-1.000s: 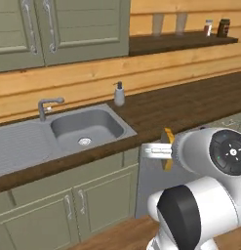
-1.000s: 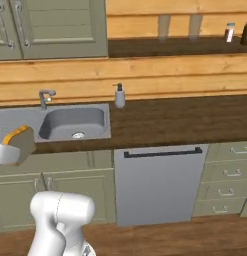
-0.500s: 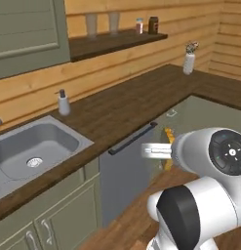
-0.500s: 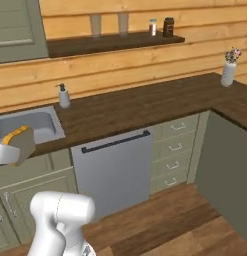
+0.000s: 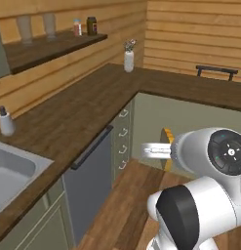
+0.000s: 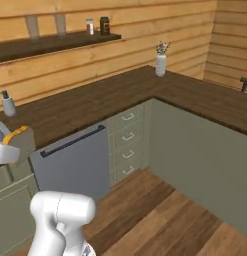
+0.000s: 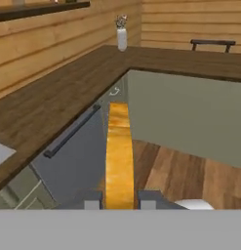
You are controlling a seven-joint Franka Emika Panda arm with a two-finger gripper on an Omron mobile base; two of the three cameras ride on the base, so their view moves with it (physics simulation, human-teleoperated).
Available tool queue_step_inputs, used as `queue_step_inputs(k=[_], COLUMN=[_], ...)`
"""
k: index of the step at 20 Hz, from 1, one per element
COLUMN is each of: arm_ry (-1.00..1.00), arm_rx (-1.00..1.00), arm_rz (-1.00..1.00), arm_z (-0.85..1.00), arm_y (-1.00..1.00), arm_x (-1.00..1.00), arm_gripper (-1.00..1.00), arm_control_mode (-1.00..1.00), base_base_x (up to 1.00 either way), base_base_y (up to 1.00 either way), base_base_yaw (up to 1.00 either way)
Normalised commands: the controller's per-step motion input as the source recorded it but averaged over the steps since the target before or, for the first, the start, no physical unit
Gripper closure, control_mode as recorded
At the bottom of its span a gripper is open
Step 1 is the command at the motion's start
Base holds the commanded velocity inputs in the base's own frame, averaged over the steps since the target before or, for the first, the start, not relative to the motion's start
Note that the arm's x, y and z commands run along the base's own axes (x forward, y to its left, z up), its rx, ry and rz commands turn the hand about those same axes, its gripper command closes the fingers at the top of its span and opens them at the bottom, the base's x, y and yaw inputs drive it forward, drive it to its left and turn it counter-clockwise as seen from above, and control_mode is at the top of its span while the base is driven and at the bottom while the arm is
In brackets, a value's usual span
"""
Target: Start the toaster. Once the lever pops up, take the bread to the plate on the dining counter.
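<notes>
So the arm's got the bread pinched edge-on between its 2 fingers, closed narrow on the slice so all you really see from the hand view is the yellow-tan crust. The slice's long axis runs straight out from the gripper, pointing ahead toward the corner where the L-shaped wooden desk bends, flat faces turned out to the sides against each finger. In the left base view the bread pokes out as a thin orange sliver just in front of the white wrist, held up in the air over the wood floor, well apart from the desk. In the right base view it shows at the far left edge, near the dishwasher with the long dark handle. A small white vase with flowers sits on the desk by the corner, a soap dispenser stands near the sink, and the wall shelf has 2 glasses and 2 little jars on it.
</notes>
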Motion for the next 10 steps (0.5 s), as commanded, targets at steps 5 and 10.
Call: queue_step_inputs(k=[5,10], arm_ry=[0.00,0.00], arm_rx=[0.00,0.00], arm_rz=[0.00,0.00], arm_z=[0.00,0.00], arm_y=[0.00,0.00], arm_x=[0.00,0.00], arm_gripper=[1.00,1.00], arm_control_mode=[1.00,1.00], base_base_x=[0.17,0.26], base_base_y=[-0.19,-0.14], base_base_yaw=[-0.52,-0.48])
